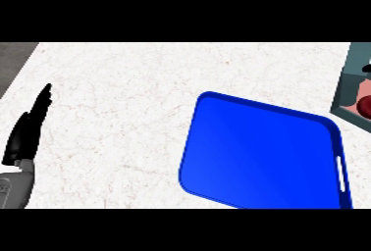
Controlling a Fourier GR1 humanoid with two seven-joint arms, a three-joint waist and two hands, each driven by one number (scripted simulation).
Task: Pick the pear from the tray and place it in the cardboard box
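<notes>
**Head view of the counter.** The blue tray (261, 152) lies toward 4 o'clock and its visible surface is bare; no pear shows on it. The box (343, 84), cut off by the frame at 3 o'clock, sits just beyond the tray's 1 o'clock corner. It shows grey-green walls rather than plain cardboard. Inside it, a reddish rounded thing (366, 105) is partly visible at the frame's edge. This may be the pear, but too little of it shows to say so, or to say whether it rests on the box floor.

The left hand (27, 128) rests at 9 o'clock, well apart from the tray, its fingers straight, pointing toward 12 o'clock and holding nothing. A small dark shape (365, 69) at the box's upper rim may belong to the right hand; whether that hand is closed on anything cannot be told.

**Risks.** If the reddish thing is the pear and is not yet let go, a release near the wall could lodge it on the rim or send it onto the white counter (130, 98). A withdrawing arm could also nudge the box or the tray's near corner.
</notes>
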